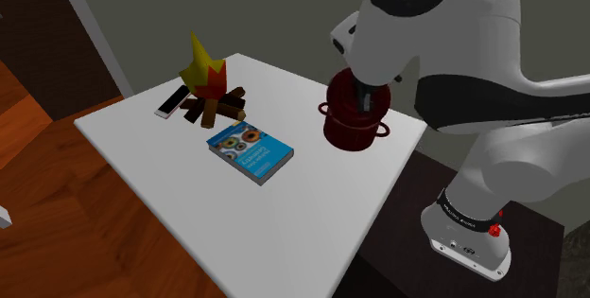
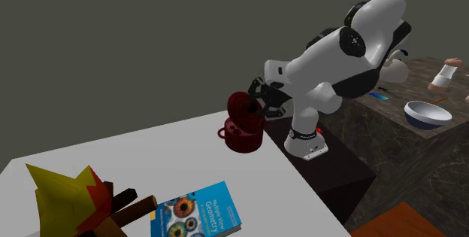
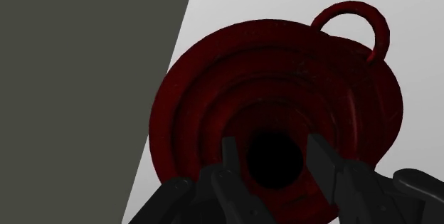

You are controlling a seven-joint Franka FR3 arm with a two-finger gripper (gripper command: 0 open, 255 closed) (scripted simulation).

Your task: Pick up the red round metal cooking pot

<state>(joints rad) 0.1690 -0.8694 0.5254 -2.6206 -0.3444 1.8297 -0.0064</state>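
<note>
The dark red round pot (image 1: 352, 124) with a lid and two loop handles stands on the white table (image 1: 236, 220), near the edge closest to the stand. My black gripper (image 1: 365, 96) comes at a slant toward its tilted lid. In the wrist view the two fingers (image 3: 229, 160) stand open on either side of the dark knob (image 3: 274, 160) at the lid's centre, and one loop handle (image 3: 353, 27) shows beyond the rim. In the second exterior view the pot (image 2: 244, 134) sits at the table's far corner under the hand (image 2: 263, 104).
A blue book (image 1: 250, 149) lies mid-table. A toy campfire (image 1: 210, 88) and a flat phone-like slab (image 1: 171, 101) sit at the far left. A dark stone counter with a blue-white bowl (image 2: 427, 113) stands behind the arm. The table edge runs close beside the pot.
</note>
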